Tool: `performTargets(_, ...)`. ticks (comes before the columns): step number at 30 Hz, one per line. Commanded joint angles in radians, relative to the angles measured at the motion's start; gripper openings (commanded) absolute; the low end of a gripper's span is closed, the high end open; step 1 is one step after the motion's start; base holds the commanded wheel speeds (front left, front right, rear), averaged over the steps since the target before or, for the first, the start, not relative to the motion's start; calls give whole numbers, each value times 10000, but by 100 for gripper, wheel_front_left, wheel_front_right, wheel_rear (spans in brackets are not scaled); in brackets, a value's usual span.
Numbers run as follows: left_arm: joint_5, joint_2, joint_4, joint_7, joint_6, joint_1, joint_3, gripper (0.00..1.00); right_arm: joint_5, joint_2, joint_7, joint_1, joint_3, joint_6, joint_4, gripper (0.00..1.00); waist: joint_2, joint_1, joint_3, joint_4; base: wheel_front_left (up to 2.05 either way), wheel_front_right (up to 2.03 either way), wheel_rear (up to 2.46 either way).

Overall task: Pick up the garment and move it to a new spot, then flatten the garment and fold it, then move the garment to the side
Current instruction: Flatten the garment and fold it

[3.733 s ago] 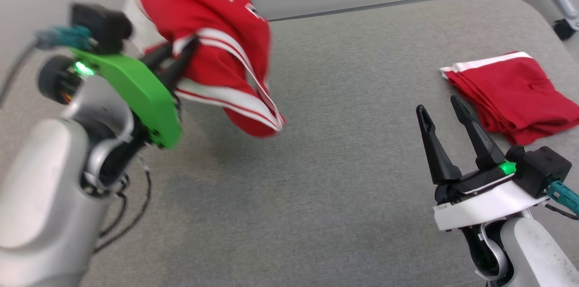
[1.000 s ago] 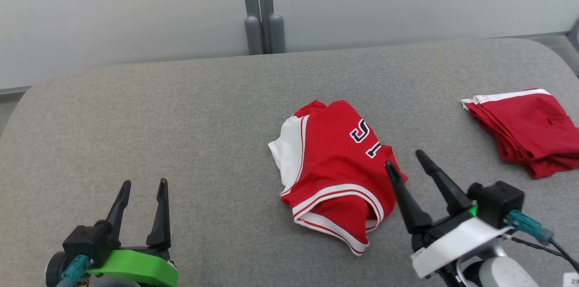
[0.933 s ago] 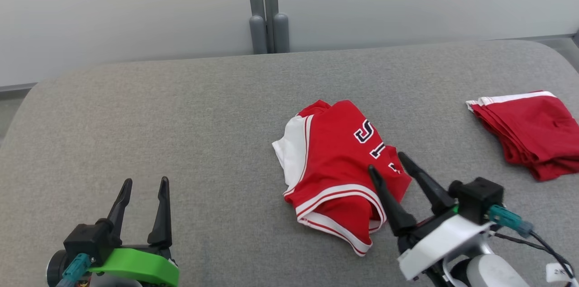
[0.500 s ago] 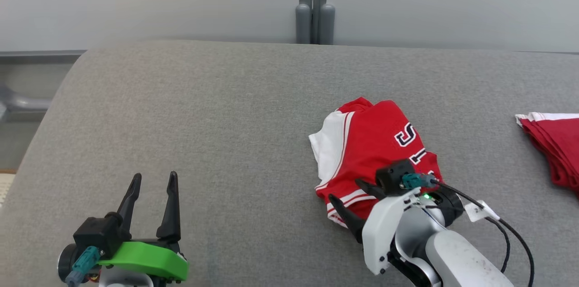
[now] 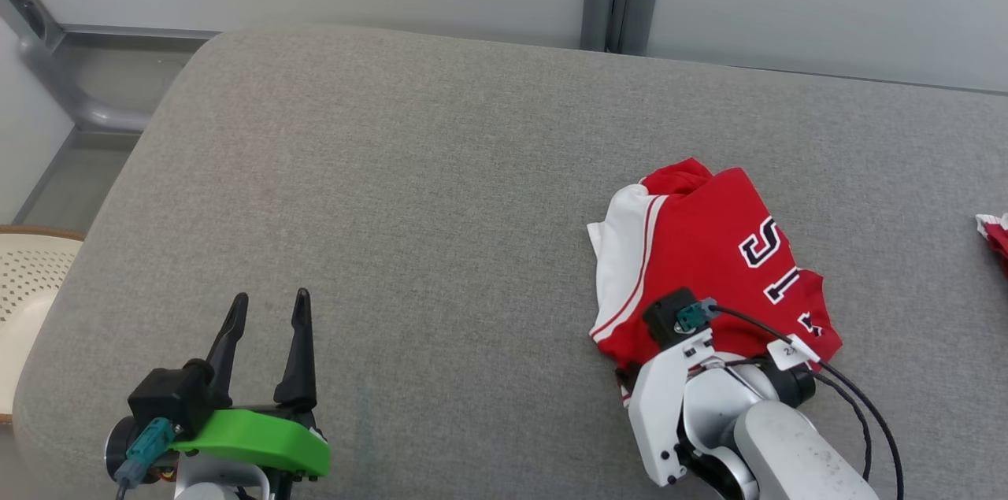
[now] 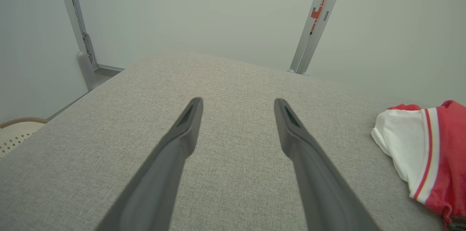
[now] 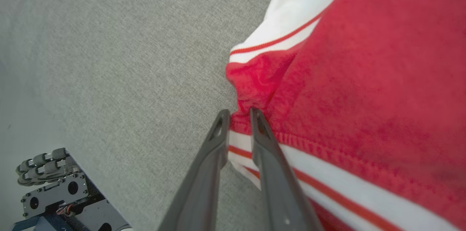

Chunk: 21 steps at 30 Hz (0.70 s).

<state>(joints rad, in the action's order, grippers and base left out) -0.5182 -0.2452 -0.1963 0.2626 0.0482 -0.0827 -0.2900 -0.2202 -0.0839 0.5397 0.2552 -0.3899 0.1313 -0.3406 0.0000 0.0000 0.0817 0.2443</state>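
Looking down from the head, we see the garment (image 5: 709, 248), red w/ white trim, crumpled on the grey tabletop (image 5: 394, 209), right of centre. The right tool (image 7: 238, 114) has its fingers hidden under its own wrist in the head view; the wrist view shows them nearly together, clamped on the striped hem. The left tool (image 5: 269, 297) hovers w/ fingers apart, holding nothing, well left of the garment. Another red cloth (image 5: 996, 236) is cut off at the right edge.

Head overhead, wrists low, garment (image 5: 693, 248) shared
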Motion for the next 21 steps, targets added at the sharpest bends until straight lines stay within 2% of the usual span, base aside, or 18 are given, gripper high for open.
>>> performTargets(1,-8,-4,-16,24,-46,-105,81,100,123,-99,-76,-95,130,-10,118,0,0,0,23,-121,0,0,0)
performTargets(8,115,-52,-9,15,-106,-36,155,100,289,-588,-529,-413,737,-12,1318,0,0,0,-51,-876,0,0,0)
performTargets(16,232,-160,118,-33,-206,-290,21,100,380,-2210,-302,-1192,2592,-10,3758,0,0,0,379,-1609,0,0,0)
performTargets(21,256,-203,101,-76,-275,-489,-62,100,22,-2952,-210,-1549,3633,-12,4479,0,0,0,734,-1686,0,0,0)
